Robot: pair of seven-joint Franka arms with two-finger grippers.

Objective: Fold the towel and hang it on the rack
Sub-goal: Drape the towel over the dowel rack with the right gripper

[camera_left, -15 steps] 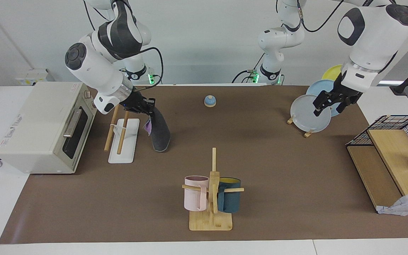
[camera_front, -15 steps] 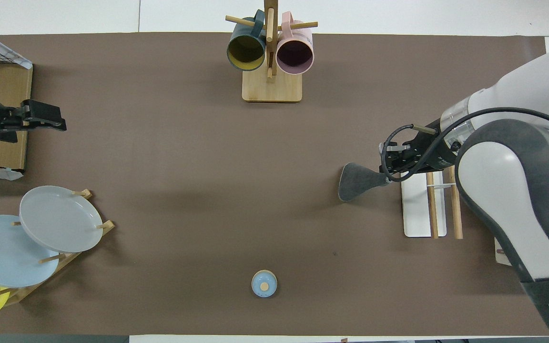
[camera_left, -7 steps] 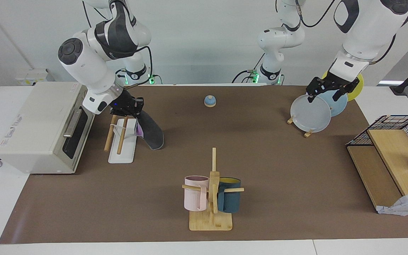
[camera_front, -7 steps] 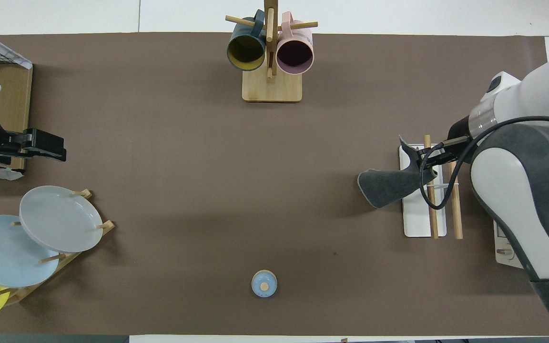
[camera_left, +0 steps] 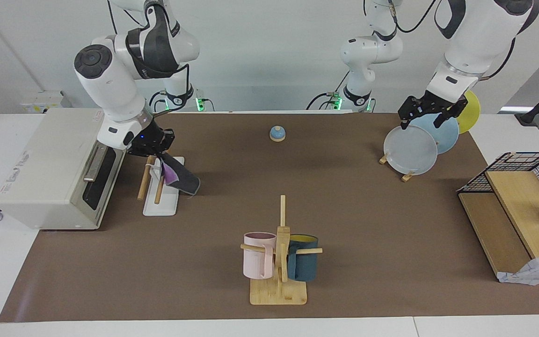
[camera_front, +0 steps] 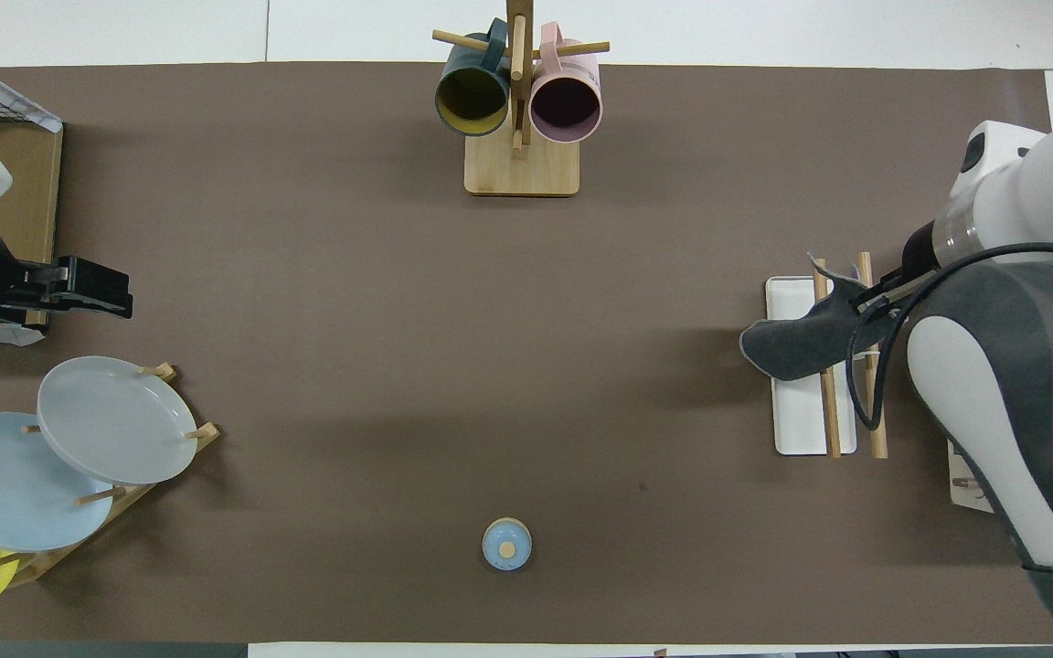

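The towel (camera_left: 183, 178), dark grey with a purple face showing, hangs slanting from my right gripper (camera_left: 158, 153), which is shut on its upper edge. The gripper is over the rack (camera_left: 161, 199), a white base with two wooden rods. In the overhead view the towel (camera_front: 796, 345) is above the rods (camera_front: 826, 402) near their raised ends, with its free end past the base toward the table's middle. The right gripper (camera_front: 869, 297) is mostly hidden there by its own arm. My left gripper (camera_left: 421, 116) waits open over the plates.
A toaster oven (camera_left: 54, 164) stands right beside the rack at the right arm's end. A mug tree (camera_left: 279, 262) holds two mugs farthest from the robots. A plate stand with plates (camera_left: 410, 150), a blue knob (camera_left: 277, 134) and a wire-basket shelf (camera_left: 522, 196) are also here.
My right gripper has carried the towel toward the oven and over the rack's rods. My left gripper has drawn back toward the robots, over the plates.
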